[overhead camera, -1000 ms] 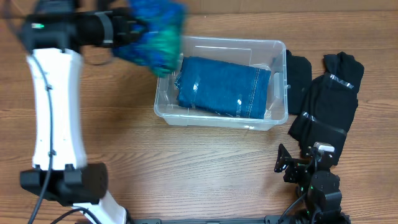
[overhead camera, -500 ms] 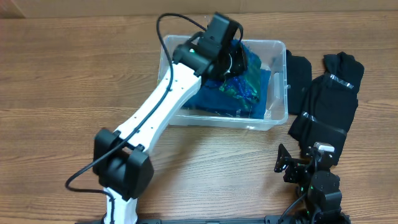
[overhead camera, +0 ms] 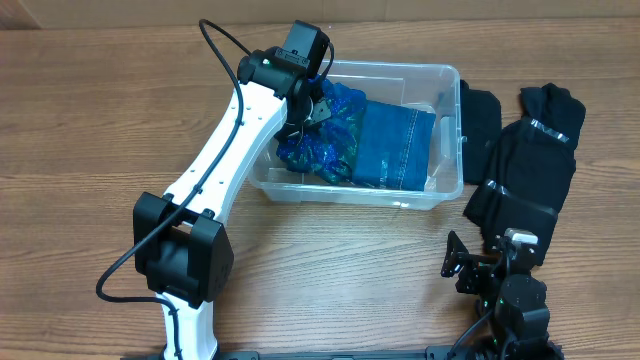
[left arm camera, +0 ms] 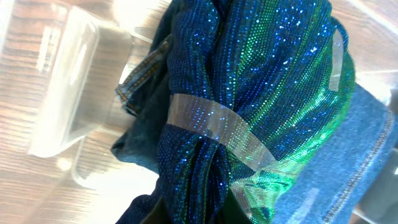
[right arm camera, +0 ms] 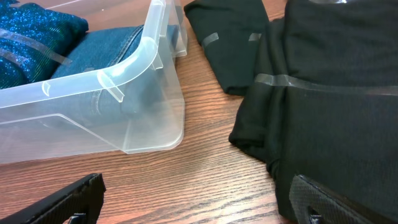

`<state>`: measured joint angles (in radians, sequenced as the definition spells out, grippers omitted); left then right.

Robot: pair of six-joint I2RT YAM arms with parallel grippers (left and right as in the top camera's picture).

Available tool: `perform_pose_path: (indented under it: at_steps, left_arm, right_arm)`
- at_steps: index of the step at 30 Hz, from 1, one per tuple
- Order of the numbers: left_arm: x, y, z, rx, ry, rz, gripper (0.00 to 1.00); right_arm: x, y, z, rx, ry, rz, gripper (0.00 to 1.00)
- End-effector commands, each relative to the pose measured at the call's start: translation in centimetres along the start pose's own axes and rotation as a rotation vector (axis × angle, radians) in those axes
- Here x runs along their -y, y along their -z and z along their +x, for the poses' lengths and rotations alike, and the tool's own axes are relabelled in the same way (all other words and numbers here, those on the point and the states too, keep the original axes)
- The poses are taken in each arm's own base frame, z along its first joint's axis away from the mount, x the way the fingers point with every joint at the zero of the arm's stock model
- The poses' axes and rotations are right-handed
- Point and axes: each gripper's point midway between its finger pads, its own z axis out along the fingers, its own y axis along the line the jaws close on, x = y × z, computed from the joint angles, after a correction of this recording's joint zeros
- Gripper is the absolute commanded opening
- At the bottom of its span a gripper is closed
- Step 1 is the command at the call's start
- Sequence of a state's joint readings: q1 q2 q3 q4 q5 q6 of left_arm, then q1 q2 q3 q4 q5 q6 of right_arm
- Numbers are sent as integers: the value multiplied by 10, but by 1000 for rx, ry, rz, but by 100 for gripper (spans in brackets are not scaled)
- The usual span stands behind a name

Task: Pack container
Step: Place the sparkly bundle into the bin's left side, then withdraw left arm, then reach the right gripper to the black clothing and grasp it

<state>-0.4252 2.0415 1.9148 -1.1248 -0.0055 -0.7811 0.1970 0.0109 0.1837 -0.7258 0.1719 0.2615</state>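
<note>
The clear plastic container (overhead camera: 447, 140) stands at the back middle of the table and holds folded blue jeans (overhead camera: 398, 145). My left gripper (overhead camera: 312, 112) is inside the container's left half, shut on a sparkly blue-green taped garment (overhead camera: 325, 145) that lies over the jeans' left end. In the left wrist view the sparkly garment (left arm camera: 249, 93) fills the frame, with the jeans (left arm camera: 339, 174) beside it. My right gripper (overhead camera: 478, 270) is open and empty near the front right, over bare wood (right arm camera: 205, 186).
Two black taped garments lie right of the container: a small one (overhead camera: 480, 120) and a large one (overhead camera: 530, 165). In the right wrist view the large black garment (right arm camera: 336, 106) is close to my right finger and the container's corner (right arm camera: 155, 93) is ahead left.
My left arm swung in from the far left with the sparkly garment, reached over the container's middle, then drew back to its left half and lowered the garment. The right arm has not moved.
</note>
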Motion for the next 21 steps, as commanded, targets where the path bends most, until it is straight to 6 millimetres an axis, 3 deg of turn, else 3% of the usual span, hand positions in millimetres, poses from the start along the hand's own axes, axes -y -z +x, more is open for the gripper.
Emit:
perform_pose_path:
  at_steps: [1, 2, 3, 4, 6, 9, 12, 17, 21]
  left_arm:
    - [-13, 11, -13, 69, 10, -50, 78]
    - [-14, 12, -13, 67, 1, -54, 87]
    - [-15, 14, -15, 68, -27, -51, 89]
    - [-19, 25, -24, 84, -53, -47, 100]
    - [-34, 55, -45, 130, -40, -34, 100]
    - [-83, 117, -86, 223, -45, -38, 100]
    - [-149, 154, -102, 250, -16, -106, 100]
    - [-223, 162, -99, 184, 124, -197, 100]
    - [-237, 165, -102, 188, 159, -211, 100]
  right_arm:
    - [3, -3, 5, -5, 1, 9, 100]
    - [3, -3, 5, -5, 1, 9, 100]
    - [3, -3, 5, -5, 1, 9, 100]
    - [3, -3, 5, -5, 0, 9, 100]
    - [3, -3, 5, -5, 1, 9, 100]
    - [3, -3, 5, -5, 1, 9, 100]
    - [3, -3, 5, -5, 1, 9, 100]
    - [3, -3, 5, -5, 1, 9, 100]
    - [3, -3, 5, -5, 1, 9, 100]
